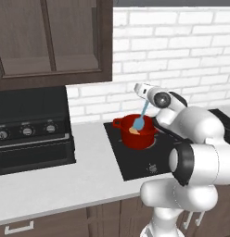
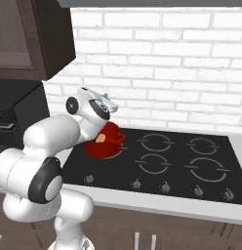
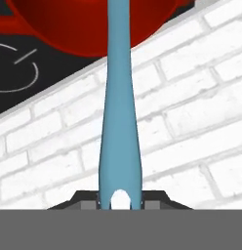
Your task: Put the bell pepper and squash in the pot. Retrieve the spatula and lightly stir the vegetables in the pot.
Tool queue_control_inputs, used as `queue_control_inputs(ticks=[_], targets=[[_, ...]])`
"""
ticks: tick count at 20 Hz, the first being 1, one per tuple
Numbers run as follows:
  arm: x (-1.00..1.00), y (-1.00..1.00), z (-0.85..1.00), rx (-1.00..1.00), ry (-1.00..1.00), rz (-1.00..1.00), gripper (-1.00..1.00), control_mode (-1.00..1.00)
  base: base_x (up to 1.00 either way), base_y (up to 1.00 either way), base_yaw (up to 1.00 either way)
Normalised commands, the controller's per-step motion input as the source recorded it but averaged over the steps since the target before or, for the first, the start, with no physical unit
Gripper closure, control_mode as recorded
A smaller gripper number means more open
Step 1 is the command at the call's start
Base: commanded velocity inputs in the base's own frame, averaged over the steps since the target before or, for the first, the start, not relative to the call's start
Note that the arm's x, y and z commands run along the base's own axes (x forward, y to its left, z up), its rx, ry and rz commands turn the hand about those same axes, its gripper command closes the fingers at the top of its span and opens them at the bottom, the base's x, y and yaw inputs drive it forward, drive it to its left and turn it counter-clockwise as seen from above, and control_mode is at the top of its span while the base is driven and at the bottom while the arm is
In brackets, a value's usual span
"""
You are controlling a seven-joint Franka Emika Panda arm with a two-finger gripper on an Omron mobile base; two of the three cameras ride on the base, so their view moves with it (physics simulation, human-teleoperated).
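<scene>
In the left base view a dark oven is sitting at the far left under wooden cabinets, with the pale surface running rightward to a black cooktop. The pot is standing on the cooktop's left burner, by the white brick wall. Inside it the squash is lying as a pale tan lump. The spatula is slanting down into the pot, its blade just beside or touching the squash; which, I cannot tell. Above and to the right the gripper is holding the handle's upper end, jaws closed on it.

In the right base view the arm is covering part of the pot, and the squash is showing inside the rim. The gripper is hanging above, and four burner rings are spreading to the right.

In the hand view the spatula is running straight up the middle from the fingertips, which are pressing against both sides of its forked end, toward the pot at the top.
</scene>
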Motion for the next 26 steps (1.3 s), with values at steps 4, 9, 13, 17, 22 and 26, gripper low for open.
queue_control_inputs(ticks=[4,9,13,17,22,26], targets=[[0.00,0.19,-0.10,0.00,-0.02,-0.14,1.00,-1.00,0.00,0.00,0.00],[0.00,0.22,-0.41,-0.07,0.01,-0.25,1.00,-1.00,0.00,0.00,0.00],[0.00,0.28,-0.36,-0.05,0.01,-0.28,1.00,-1.00,0.00,0.00,0.00],[0.10,0.20,-0.32,-0.04,0.01,-0.24,1.00,-1.00,0.00,0.00,0.00],[0.22,0.17,-0.41,-0.06,0.00,-0.21,1.00,-1.00,0.00,0.00,0.00],[0.15,0.03,-0.27,-0.11,0.00,-0.15,1.00,-1.00,0.00,0.00,0.00]])
